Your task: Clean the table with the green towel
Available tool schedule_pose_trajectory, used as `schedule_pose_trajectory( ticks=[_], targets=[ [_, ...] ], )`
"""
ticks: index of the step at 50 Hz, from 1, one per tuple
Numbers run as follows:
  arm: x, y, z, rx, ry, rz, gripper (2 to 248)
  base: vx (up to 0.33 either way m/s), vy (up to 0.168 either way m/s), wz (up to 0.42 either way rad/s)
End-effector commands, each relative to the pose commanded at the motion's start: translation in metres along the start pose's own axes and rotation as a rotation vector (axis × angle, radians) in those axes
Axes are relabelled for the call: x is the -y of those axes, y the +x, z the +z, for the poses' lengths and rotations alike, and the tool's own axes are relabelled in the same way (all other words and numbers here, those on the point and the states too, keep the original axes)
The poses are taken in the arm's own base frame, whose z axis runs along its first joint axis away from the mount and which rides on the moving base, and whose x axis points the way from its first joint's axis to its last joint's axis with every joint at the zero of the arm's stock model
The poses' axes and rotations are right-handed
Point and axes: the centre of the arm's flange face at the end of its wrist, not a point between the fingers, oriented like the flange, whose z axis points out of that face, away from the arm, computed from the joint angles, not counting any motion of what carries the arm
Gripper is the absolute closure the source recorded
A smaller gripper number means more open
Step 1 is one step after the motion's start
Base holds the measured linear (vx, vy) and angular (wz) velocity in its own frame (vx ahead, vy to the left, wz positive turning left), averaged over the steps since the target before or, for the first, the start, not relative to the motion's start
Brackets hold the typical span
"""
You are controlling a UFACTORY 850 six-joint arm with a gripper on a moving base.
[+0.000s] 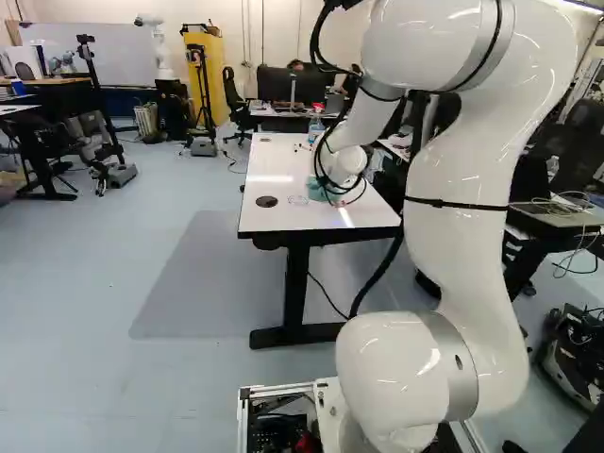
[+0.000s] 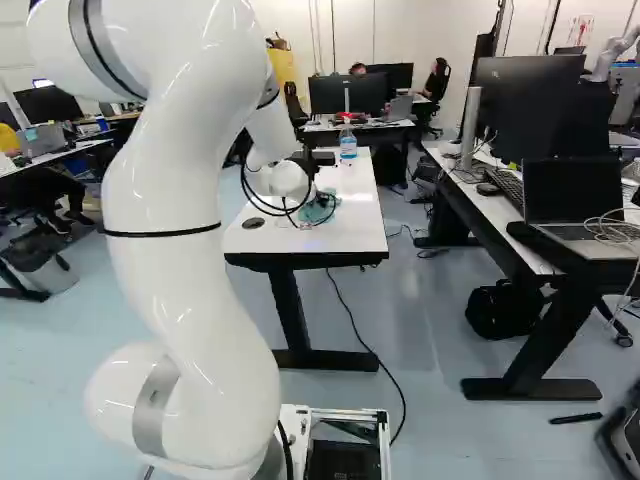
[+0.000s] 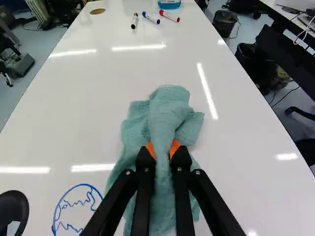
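Observation:
At the table's near part in the right base view, my gripper (image 2: 314, 200) is low over the white table (image 2: 350, 235), largely hidden by the wrist and cables. Beside it shows the green towel (image 2: 324, 210). Seen from the wrist, the gripper (image 3: 163, 148) is shut on the towel (image 3: 168, 110), its orange pads pinching a raised fold from both sides. The rest of the cloth spreads crumpled on the white tabletop (image 3: 98, 123), ahead of and under the fingers. A round blue drawing (image 3: 76, 209) marks the surface beside the gripper.
Farther along the table lie a black marker (image 3: 134, 21), a blue marker (image 3: 151, 18) and a red marker (image 3: 170, 16), near a bottle (image 2: 348, 145) of blue liquid. Another desk with a laptop (image 2: 575, 205) stands to the right. Another robot (image 1: 160, 47) is far back.

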Motion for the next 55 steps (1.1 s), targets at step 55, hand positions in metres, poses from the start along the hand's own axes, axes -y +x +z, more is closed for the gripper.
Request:
schedule_pose_trajectory(
  ticks=[55],
  targets=[
    [-0.061,-0.014,-0.023,0.012,-0.088,0.070,203,0.000,0.000,0.000]
  ],
)
